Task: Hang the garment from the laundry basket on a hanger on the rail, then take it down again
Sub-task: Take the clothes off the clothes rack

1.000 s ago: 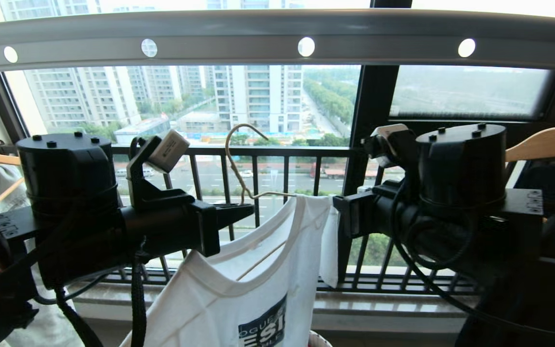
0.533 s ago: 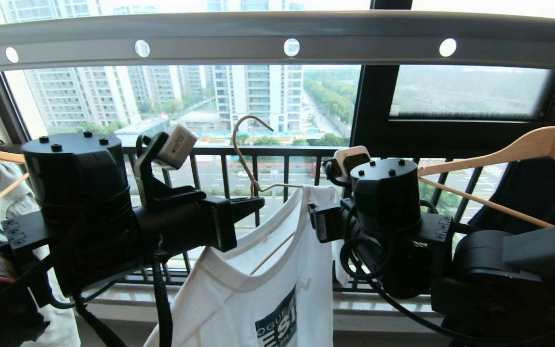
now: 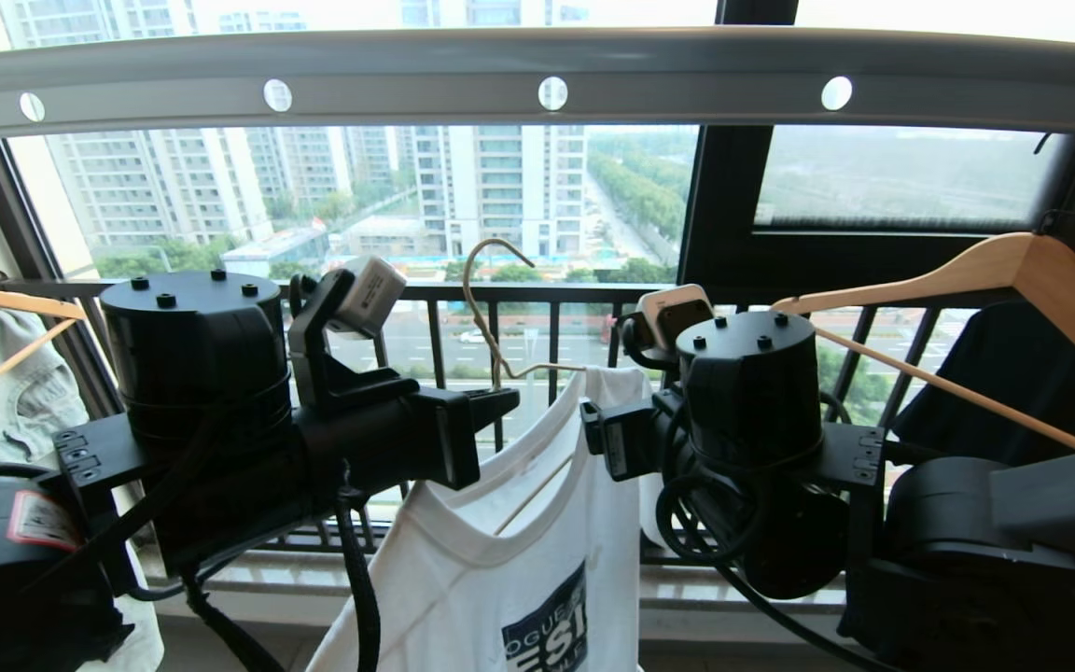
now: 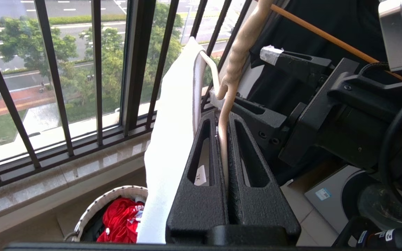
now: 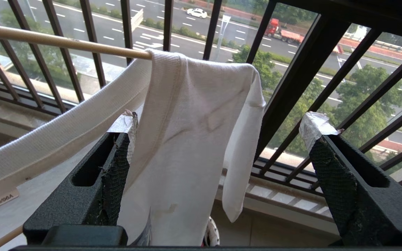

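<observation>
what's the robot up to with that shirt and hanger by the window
The left gripper is shut on the hanger, holding it up below the rail, not hooked on. The white T-shirt hangs lopsided on the hanger, with one shoulder draped over the end of the wire. The right gripper is open right beside that shoulder and holds nothing. A basket with something red in it sits on the floor below. Wooden hangers with other clothes hang at either side.

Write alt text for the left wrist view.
The left gripper is shut on the cream hanger, which carries a white T-shirt beside black window bars. A basket sits below.
</observation>
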